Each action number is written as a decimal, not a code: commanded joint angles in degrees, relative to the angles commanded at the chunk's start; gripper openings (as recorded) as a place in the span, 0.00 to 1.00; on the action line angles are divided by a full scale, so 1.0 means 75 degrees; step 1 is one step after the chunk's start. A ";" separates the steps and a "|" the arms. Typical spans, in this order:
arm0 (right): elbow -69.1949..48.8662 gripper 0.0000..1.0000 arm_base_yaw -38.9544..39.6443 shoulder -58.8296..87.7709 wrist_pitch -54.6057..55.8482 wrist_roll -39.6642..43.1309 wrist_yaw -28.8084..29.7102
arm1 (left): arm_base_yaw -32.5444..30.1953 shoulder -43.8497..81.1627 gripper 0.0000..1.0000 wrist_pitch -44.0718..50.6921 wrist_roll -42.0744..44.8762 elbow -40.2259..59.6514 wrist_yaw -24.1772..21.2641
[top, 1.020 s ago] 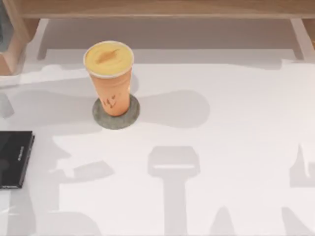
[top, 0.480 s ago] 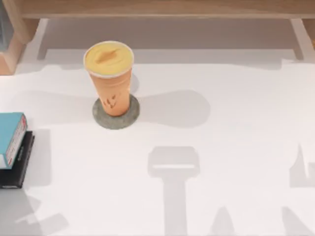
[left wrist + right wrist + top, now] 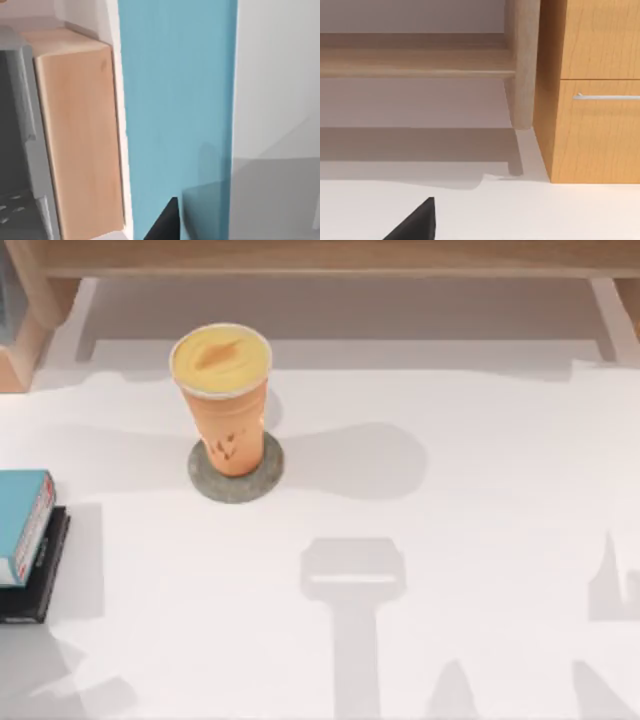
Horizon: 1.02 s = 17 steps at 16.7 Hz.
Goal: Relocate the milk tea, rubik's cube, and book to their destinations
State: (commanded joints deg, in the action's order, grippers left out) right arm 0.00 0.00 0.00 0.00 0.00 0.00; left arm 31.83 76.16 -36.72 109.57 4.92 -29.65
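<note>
The book step looks finished, judging from how things lie. At the table's left edge, about nine o'clock from its centre, the book (image 3: 22,523) lies flat on top of the black book (image 3: 40,585), its white page edges and thin red-orange edge facing the middle of the table. In the left wrist view the teal cover (image 3: 175,110) runs right under the left arm's camera and a dark fingertip (image 3: 165,222) sits low against it — whether the left gripper is spread or pressed together I cannot tell, nor whether it touches the cover.

Farther back, toward eleven o'clock, the milk tea (image 3: 223,400) stands upright on the grey coaster (image 3: 237,483), so that step also reads as done.

That leaves the rubik's cube. The next move calls for finding it and lifting clear of the book stack without nudging it.

The right wrist view shows one dark fingertip (image 3: 415,222) over bare white table, facing a wooden cabinet (image 3: 592,100) — its state cannot be told either.
</note>
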 joint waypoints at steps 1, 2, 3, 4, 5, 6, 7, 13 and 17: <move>0.0000 1.00 0.0000 0.0000 0.0000 0.0000 0.0000 | -0.0024 0.0096 0.00 -0.0079 -0.0022 -0.0005 0.0028; 0.0000 1.00 0.0000 0.0000 0.0000 0.0000 0.0000 | -0.0049 0.0192 0.00 -0.0158 -0.0045 -0.0010 0.0055; 0.0000 1.00 0.0000 0.0000 0.0000 0.0000 0.0000 | -0.0066 0.0262 0.00 -0.0215 -0.0063 -0.0014 0.0075; 0.0000 1.00 0.0000 0.0000 0.0000 0.0000 0.0000 | -0.0071 0.0284 0.00 -0.0232 -0.0068 -0.0015 0.0082; 0.0000 1.00 0.0000 0.0000 0.0000 0.0000 0.0000 | -0.0071 0.0284 0.00 -0.0232 -0.0068 -0.0015 0.0082; 0.0000 1.00 0.0000 0.0000 0.0000 0.0000 0.0000 | -0.0071 0.0284 0.00 -0.0232 -0.0068 -0.0015 0.0082; 0.0000 1.00 0.0000 0.0000 0.0000 0.0000 0.0000 | -0.0071 0.0284 0.00 -0.0232 -0.0068 -0.0015 0.0082; 0.0000 1.00 0.0000 0.0000 0.0000 0.0000 0.0000 | -0.0071 0.0284 0.45 -0.0232 -0.0068 -0.0015 0.0082; 0.0000 1.00 0.0000 0.0000 0.0000 0.0000 0.0000 | -0.0071 0.0284 0.75 -0.0232 -0.0068 -0.0015 0.0082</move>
State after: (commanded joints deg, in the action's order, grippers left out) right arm 0.00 0.00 0.00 0.00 0.00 0.00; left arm 31.29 78.29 -38.46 109.06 4.81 -29.04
